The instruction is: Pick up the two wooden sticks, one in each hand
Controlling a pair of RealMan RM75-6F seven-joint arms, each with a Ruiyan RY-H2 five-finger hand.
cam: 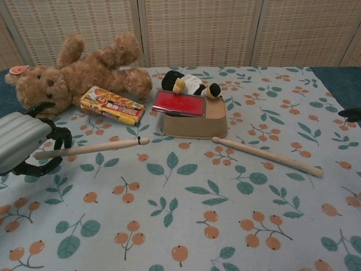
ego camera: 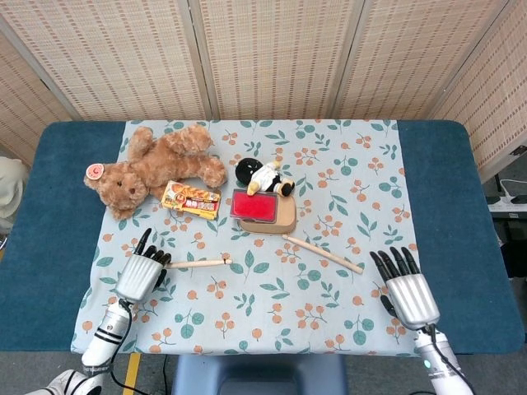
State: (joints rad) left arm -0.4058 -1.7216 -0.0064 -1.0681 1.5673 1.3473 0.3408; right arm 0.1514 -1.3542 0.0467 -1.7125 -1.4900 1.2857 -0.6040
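My left hand [ego camera: 142, 273] [cam: 25, 144] holds one wooden stick [ego camera: 200, 263] [cam: 93, 147] by its butt end near the table's front left; the stick's tip is tilted up off the cloth and points right. The second wooden stick [ego camera: 323, 253] [cam: 267, 156] lies flat on the floral cloth just right of the tan box. My right hand [ego camera: 403, 290] is at the front right with its fingers spread and nothing in it, to the right of that stick's thick end and apart from it. In the chest view only dark fingertips [cam: 351, 112] of it show at the right edge.
A brown teddy bear [ego camera: 156, 167] lies at the back left, with a yellow snack packet [ego camera: 190, 199] beside it. A tan box with a flat red case on it and a penguin toy [ego camera: 263, 177] sit at the middle. The floral cloth [ego camera: 329, 313] covers a blue table.
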